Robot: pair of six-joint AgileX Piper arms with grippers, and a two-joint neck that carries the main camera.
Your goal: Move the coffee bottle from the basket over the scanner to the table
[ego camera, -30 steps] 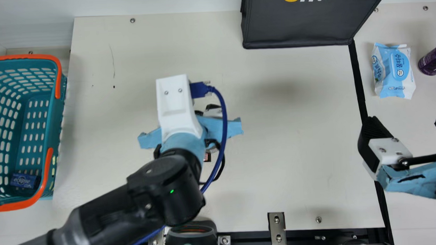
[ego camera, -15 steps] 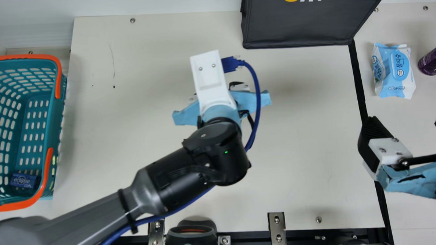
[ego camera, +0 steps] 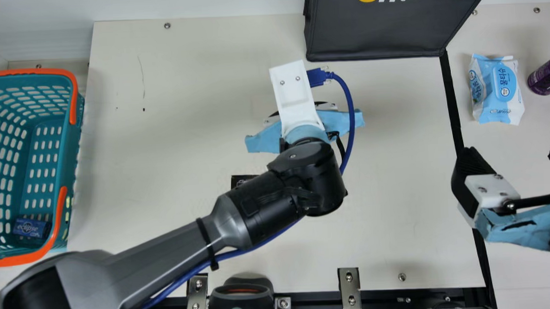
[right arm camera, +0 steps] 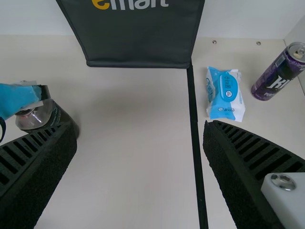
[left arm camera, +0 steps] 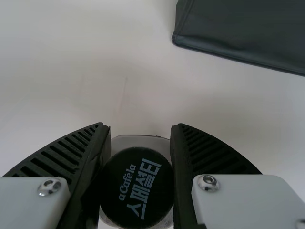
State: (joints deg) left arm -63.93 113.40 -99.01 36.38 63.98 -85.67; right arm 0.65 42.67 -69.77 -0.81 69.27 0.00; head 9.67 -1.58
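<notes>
Fingers of the left gripper point(left arm camera: 140, 128) clasp the coffee bottle point(left arm camera: 137, 186) near its top, at mid-bench point(ego camera: 164, 178), while the right gripper point(right arm camera: 139, 123) stands open. Stiff, smooth and probably weighty if full, the bottle suits a firm hold below the cap. Its long axis runs roughly upright, cap toward the wrist camera.

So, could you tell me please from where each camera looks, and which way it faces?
Main view: on the neck, facing down at the table and basket; both arms show.
Left wrist view: on the left wrist, facing the bottle's black cap, between the left gripper's fingers.
Right wrist view: on the right wrist, facing past the open right gripper toward the bag.
Main and right wrist views share wipes and can.
</notes>
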